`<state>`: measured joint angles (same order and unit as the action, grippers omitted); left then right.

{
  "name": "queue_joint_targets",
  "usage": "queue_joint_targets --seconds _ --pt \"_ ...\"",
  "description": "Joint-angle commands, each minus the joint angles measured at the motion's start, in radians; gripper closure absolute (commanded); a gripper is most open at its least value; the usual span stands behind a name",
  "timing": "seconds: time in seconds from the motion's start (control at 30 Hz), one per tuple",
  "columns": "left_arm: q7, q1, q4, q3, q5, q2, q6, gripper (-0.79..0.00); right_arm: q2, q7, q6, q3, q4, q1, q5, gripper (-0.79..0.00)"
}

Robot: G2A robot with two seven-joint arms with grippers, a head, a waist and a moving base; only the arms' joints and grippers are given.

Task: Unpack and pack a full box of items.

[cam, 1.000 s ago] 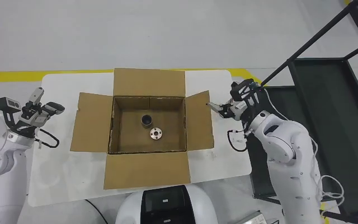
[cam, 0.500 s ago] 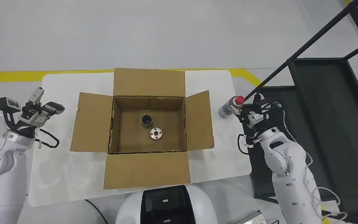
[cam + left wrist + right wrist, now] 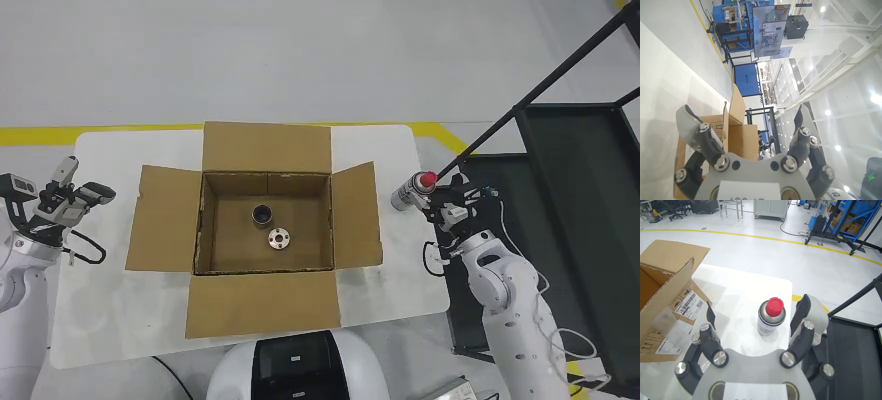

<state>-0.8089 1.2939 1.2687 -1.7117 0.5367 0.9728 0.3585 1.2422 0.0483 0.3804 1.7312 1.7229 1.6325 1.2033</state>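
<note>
An open cardboard box [image 3: 265, 135] sits in the middle of the white table [image 3: 110, 290], flaps spread. Inside lie a dark cylinder [image 3: 262, 213] and a round metal part [image 3: 278, 239]. A silver spray can with a red cap [image 3: 411, 190] [image 3: 771, 318] stands upright on the table to the right of the box. My right gripper [image 3: 755, 311] [image 3: 447, 203] is open just to the right of the can, not touching it. My left gripper [image 3: 742, 117] [image 3: 78, 184] is open and holds nothing at the table's left edge, pointing toward the box [image 3: 734, 130].
A dark metal rack [image 3: 580, 180] stands right of the table, close to the right arm. The box's right flap [image 3: 668, 294] rises near the can. Bare table lies in front of the box and on its left.
One second ago the right gripper was beside the box's right flap; since then it moved down and to the right.
</note>
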Motion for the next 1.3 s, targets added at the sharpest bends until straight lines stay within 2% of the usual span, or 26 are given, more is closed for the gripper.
queue_joint_targets --seconds 0.0,0.27,0.57,0.87,1.23,1.27 --pt "0.0 0.0 0.0 0.0 0.0 0.0 0.0 -0.785 0.0 0.0 0.0 0.0 0.0 0.0 0.0 -0.785" --pt "0.0 0.0 0.0 0.0 0.0 0.0 0.0 -0.785 0.0 0.006 -0.018 -0.001 -0.037 -0.01 0.01 -0.785" --pt "0.0 0.0 0.0 0.0 0.0 0.0 0.0 -0.785 -0.001 -0.113 0.05 -0.056 -0.322 -0.136 -0.011 -0.785" --pt "0.0 0.0 0.0 0.0 0.0 0.0 0.0 -0.785 0.003 -0.263 0.012 -0.141 -0.56 -0.263 0.109 -0.785" --pt "0.0 0.0 0.0 0.0 0.0 0.0 0.0 -0.785 0.011 -0.338 0.021 -0.195 -0.739 -0.392 0.092 -0.785" --pt "0.0 0.0 0.0 0.0 0.0 0.0 0.0 -0.785 0.011 -0.34 0.022 -0.198 -0.746 -0.398 0.091 -0.69"
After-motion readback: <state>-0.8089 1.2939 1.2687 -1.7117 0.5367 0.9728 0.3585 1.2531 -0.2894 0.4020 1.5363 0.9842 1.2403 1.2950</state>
